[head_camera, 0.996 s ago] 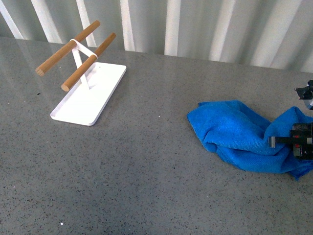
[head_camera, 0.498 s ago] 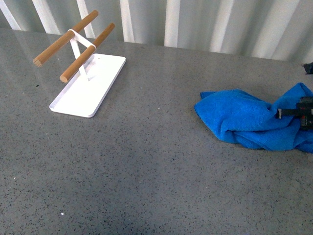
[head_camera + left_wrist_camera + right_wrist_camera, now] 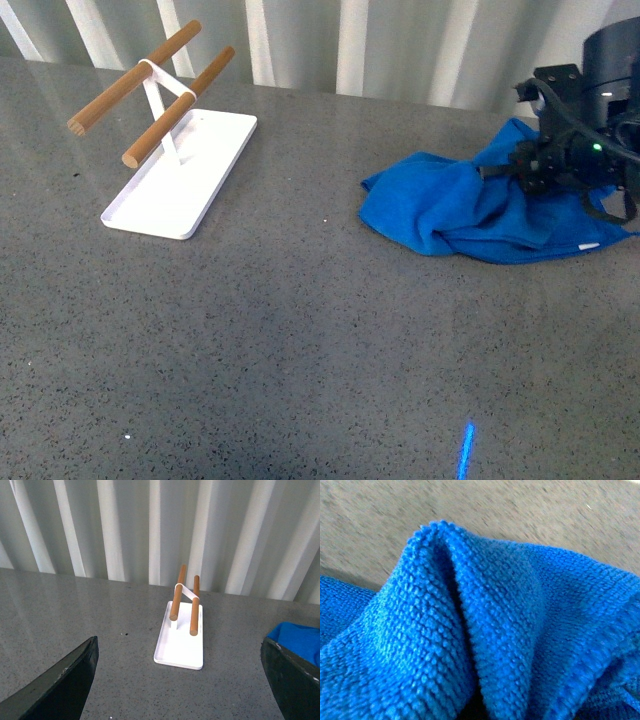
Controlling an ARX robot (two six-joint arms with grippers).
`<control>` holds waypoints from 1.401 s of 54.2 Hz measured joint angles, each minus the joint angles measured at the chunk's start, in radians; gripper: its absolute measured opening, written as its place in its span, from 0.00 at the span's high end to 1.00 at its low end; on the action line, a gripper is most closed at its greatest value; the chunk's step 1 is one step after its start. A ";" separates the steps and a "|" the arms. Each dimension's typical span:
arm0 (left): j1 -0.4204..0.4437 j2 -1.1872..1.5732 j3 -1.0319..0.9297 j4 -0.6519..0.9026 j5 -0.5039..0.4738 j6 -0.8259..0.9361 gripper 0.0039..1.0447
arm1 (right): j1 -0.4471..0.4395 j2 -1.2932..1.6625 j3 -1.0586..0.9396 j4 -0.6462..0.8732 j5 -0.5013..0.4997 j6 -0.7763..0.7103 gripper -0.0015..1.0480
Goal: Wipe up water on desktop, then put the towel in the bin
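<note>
Pinching a raised fold of the towel in my right gripper, I have the jaws closed tight on the cloth, and the right wrist view shows little but its bright blue knobbly weave, bunched into a ridge right against the camera. The towel lies crumpled and folded over itself on the desktop, at my right and towards the back, with a small white tag showing at its near right edge. Half a second ago it sat further right, with only the tip of my gripper showing at the frame's edge; now its left edge has come further left and much more of my right arm is in the front view. A short blue streak of light on the near desktop is new too. My left gripper hangs wide open above the surface, holding nothing. The white tray at the far left has not moved; it carries only a white stand bearing two wooden rods, well apart from the towel.
</note>
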 joint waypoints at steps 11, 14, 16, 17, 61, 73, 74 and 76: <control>0.000 0.000 0.000 0.000 0.000 0.000 0.06 | 0.095 0.019 0.060 -0.021 -0.109 0.043 0.97; 0.000 0.000 0.000 0.000 0.000 0.000 0.06 | 0.121 0.010 0.040 -0.014 -0.150 0.054 0.97; 0.000 0.000 0.000 0.000 0.000 0.000 0.06 | 0.140 -0.005 0.008 -0.012 -0.179 0.058 0.97; 0.000 0.000 0.000 0.000 0.000 0.000 0.06 | 0.143 -0.010 0.000 -0.011 -0.185 0.058 0.97; 0.000 0.000 0.000 0.000 0.000 0.000 0.06 | -0.190 -0.406 -0.627 -0.012 -0.344 -0.141 0.97; 0.000 0.000 0.000 0.000 0.000 0.000 0.06 | -0.258 -0.450 -0.623 -0.032 -0.346 -0.183 0.97; 0.000 0.000 0.000 0.000 0.000 0.000 0.06 | -0.262 -0.453 -0.620 -0.034 -0.344 -0.185 0.97; 0.000 0.000 0.000 0.000 0.000 0.000 0.06 | -0.266 -0.457 -0.615 -0.037 -0.343 -0.192 0.97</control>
